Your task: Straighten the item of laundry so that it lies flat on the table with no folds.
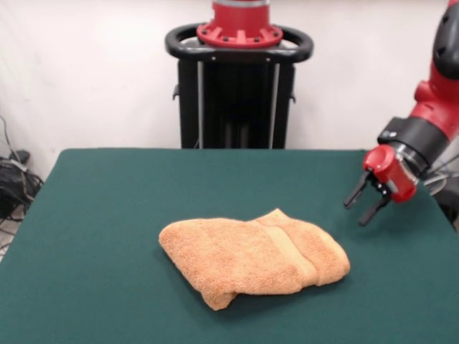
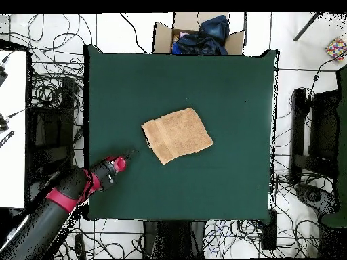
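Observation:
The orange-tan towel [image 1: 252, 256] lies folded over on itself near the middle of the dark green table [image 1: 107, 215], with a woven band running across its right part. In the overhead view the towel [image 2: 177, 135] is a tilted, roughly square pad. My gripper [image 1: 363, 203] hangs above the table to the right of the towel, apart from it, with its two black fingers spread open and empty. In the overhead view the gripper [image 2: 129, 156] is at the lower left of the towel, with the red and black arm reaching in from the bottom left corner.
The robot's black pedestal [image 1: 239, 86] stands behind the table's far edge. A cardboard box with dark cloth [image 2: 200, 35] sits off the table's edge opposite the robot. Cables [image 2: 51, 101] cover the floor around the table.

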Robot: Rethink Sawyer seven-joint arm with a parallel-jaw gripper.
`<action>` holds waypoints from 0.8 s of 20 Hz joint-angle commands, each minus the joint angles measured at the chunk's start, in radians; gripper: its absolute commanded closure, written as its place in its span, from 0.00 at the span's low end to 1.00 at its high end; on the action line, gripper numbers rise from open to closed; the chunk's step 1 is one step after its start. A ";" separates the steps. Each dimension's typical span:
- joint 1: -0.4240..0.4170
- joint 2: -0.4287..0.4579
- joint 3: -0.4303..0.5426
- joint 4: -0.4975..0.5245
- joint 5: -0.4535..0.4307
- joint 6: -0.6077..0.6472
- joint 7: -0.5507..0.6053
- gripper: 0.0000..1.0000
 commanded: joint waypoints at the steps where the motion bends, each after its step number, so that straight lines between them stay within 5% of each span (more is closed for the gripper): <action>1: -0.026 0.134 0.103 -0.176 0.068 0.183 0.187 0.00; 7: -0.009 0.185 0.038 -0.218 0.041 0.255 0.194 0.00; 16: 0.003 0.238 -0.030 -0.211 0.014 0.188 0.205 0.00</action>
